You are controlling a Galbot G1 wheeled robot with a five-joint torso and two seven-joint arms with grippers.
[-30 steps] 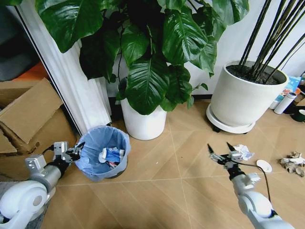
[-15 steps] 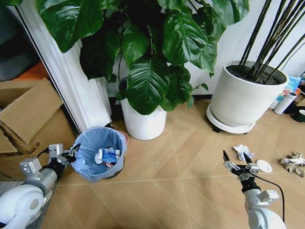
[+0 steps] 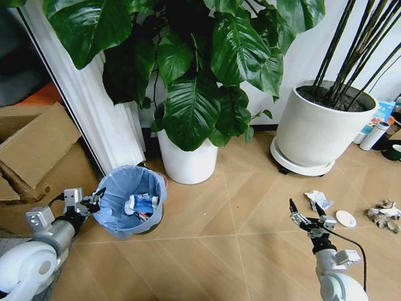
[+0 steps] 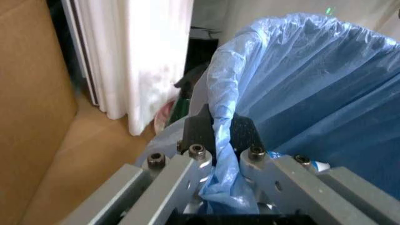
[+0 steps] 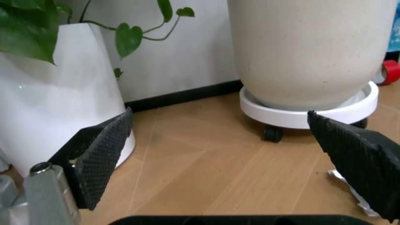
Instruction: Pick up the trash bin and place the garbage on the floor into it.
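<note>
Progress, as we are judging it, is sitting somewhere past the middle. We are holding the trash bin (image 3: 133, 200) at its near rim with our left gripper (image 3: 94, 199); in the left wrist view the fingers (image 4: 248, 136) are pinching the rim together with a fold of the light blue liner (image 4: 293, 89). The bin is standing on the floor (image 3: 238, 251) at our left, in front of the white plant pot (image 3: 187, 162) and beside the cardboard boxes (image 3: 37, 157). Inside it a blue-white packet (image 3: 143, 203) is already lying with something red half hidden beneath, so we are counting part of the litter as collected.

Still waiting on the floor at our right are a crumpled white paper ball (image 3: 317, 199), a white disc (image 3: 346, 218) and a grey-brown paper wad (image 3: 383, 213), all lying below the large white pot (image 3: 316, 128) on its wheeled tray. Our right gripper (image 3: 307, 216) is hovering just beside the paper ball with its fingers (image 5: 103, 152) spread wide and carrying nothing; the right wrist view is showing the two dark pads well apart over bare wood.

So at least three pieces are remaining, and the bin is standing well apart from them.
</note>
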